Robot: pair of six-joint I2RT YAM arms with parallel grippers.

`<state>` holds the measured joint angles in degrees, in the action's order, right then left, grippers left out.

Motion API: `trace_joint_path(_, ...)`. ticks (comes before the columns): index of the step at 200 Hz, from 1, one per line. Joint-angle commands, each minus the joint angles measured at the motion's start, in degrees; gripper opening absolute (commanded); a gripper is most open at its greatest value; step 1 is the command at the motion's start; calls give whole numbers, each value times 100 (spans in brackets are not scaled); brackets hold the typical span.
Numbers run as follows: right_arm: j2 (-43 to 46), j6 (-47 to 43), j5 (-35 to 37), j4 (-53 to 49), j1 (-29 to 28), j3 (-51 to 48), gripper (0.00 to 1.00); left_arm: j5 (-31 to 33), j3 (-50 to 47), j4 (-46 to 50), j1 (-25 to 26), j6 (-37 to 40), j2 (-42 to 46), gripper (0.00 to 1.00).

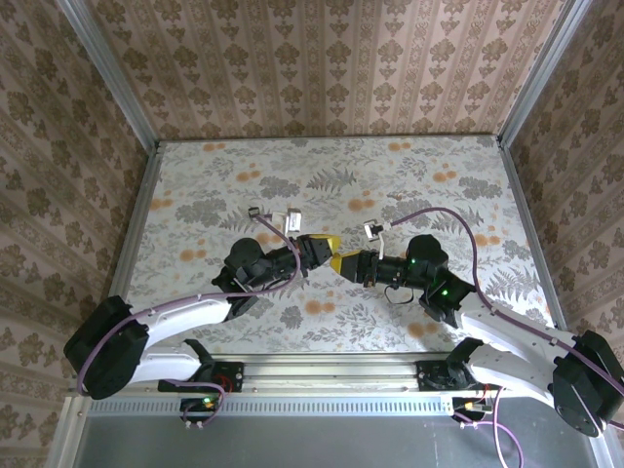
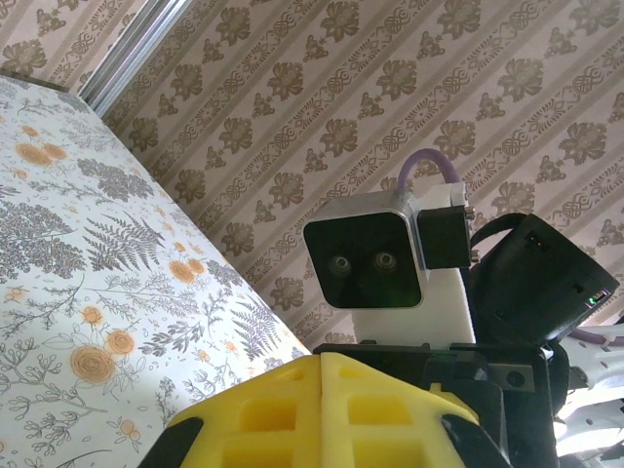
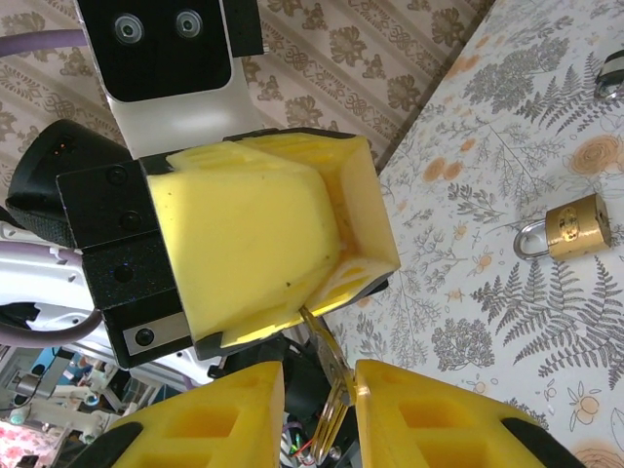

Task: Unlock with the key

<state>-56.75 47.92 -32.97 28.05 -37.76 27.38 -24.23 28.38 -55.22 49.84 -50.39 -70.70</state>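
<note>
Both arms meet above the middle of the table. My left gripper (image 1: 325, 250) (image 2: 322, 357) has its yellow fingers pressed together. In the right wrist view they pinch the blade end of the thin metal key (image 3: 330, 353), which hangs down with its ring below it. My right gripper (image 1: 351, 263) (image 3: 320, 370) faces the left one with its jaws apart. The key hangs in that gap and touches only the inner face of the right-hand finger (image 3: 390, 390). The brass padlock (image 3: 573, 226) with its silver shackle lies flat on the flowered tabletop, well away from both grippers.
The right arm's white wrist camera (image 2: 369, 263) sits close in front of the left fingers. A small dark object (image 3: 612, 70) lies on the table. Patterned walls and metal rails (image 1: 136, 210) enclose the table on three sides.
</note>
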Motion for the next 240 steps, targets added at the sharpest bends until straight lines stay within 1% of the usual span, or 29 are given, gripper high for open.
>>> trace_joint_path(1, 39, -134, 159, -31, 5, 167, 26, -48, -8, -362, 39, -66, -66, 0)
trace_joint_path(42, 196, -134, 249, -140, 66, 134, 26, -29, -24, -444, 81, -93, -162, 0)
trace_joint_path(79, 295, -134, 274, -204, 150, 125, 26, -14, -52, -724, 104, -206, -360, 0)
trace_joint_path(96, 280, -108, 241, -156, 163, 114, 25, -5, -43, -758, 111, -216, -377, 0)
trace_joint_path(144, 296, -99, 261, -154, 163, 82, 13, 15, -61, -726, 119, -224, -375, 0)
trace_joint_path(172, 296, -81, 214, -121, 163, 110, 0, 38, -74, -712, 127, -233, -375, 0)
trace_joint_path(193, 320, -116, 203, -172, 164, 148, 0, 100, -79, -602, 121, -252, -383, 0)
trace_joint_path(194, 322, -121, 203, -171, 164, 147, 0, 110, -83, -585, 117, -252, -383, 1)
trace_joint_path(198, 329, -133, 197, -169, 163, 146, 0, 143, -86, -533, 120, -252, -376, 8)
trace_joint_path(208, 339, -166, 194, -209, 163, 158, 0, 277, -116, -307, 71, -271, -351, 33)
trace_joint_path(209, 340, -172, 194, -215, 163, 161, 0, 291, -124, -293, 66, -275, -345, 34)
trace_joint_path(214, 340, -202, 190, -273, 163, 176, 0, 359, -156, -215, 25, -314, -321, 48)
trace_joint_path(220, 349, -257, 195, -372, 164, 193, 0, 446, -222, -143, -60, -396, -276, 60)
trace_joint_path(225, 357, -312, 203, -479, 163, 220, 0, 548, -284, -59, -153, -501, -208, 65)
trace_joint_path(240, 429, -463, 253, -778, 163, 254, 0, 748, -488, 291, -508, -858, 138, 75)
